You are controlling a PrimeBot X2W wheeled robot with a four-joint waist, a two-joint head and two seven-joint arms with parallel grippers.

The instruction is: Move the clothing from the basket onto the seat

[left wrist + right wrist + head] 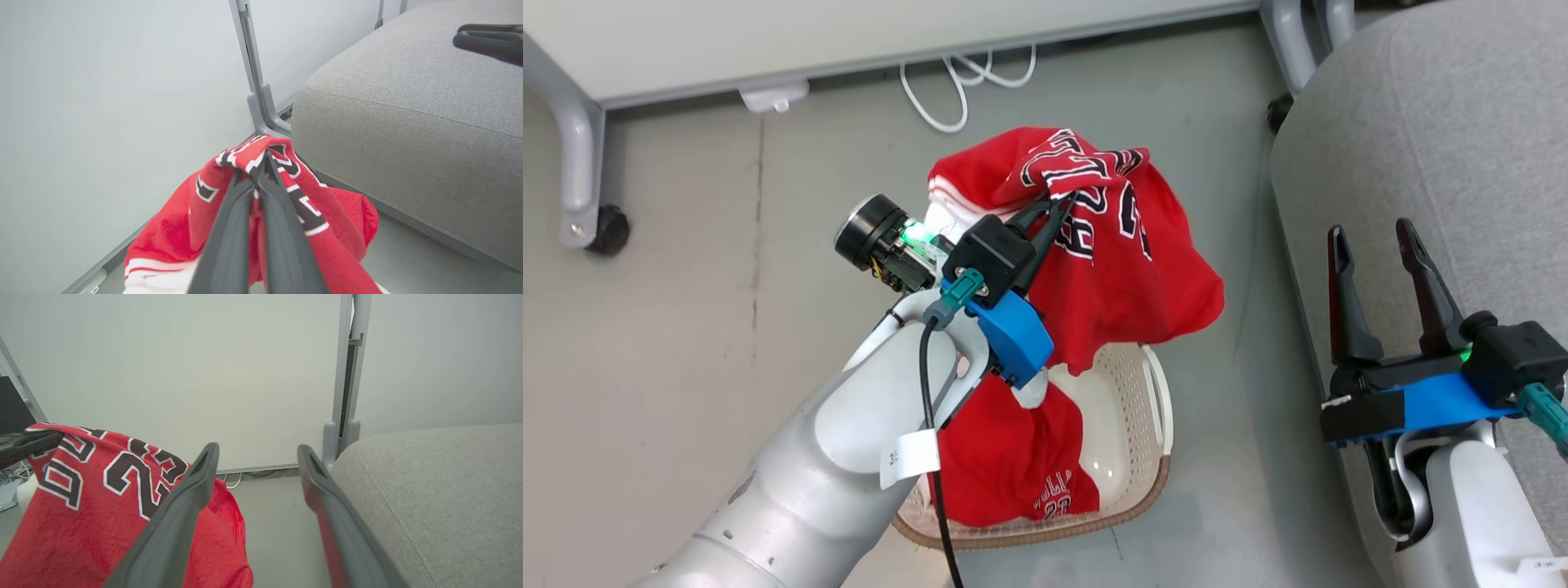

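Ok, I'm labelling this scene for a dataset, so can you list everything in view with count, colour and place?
jersey: 1, red with black-and-white lettering, hanging above the basket
shorts: 1, red, lying in the basket
basket: 1, cream with a brown rim, on the floor left of the seat
seat: 1, grey, right side of the head view
cable: 1, white, looped on the floor by the panel
panel: 1, pale, across the top of the head view
frame legs: 2, grey with black castors, far left and beside the seat
floor: 1, grey
left gripper: 1, dark, shut on the jersey
right gripper: 1, dark, open, over the seat's edge
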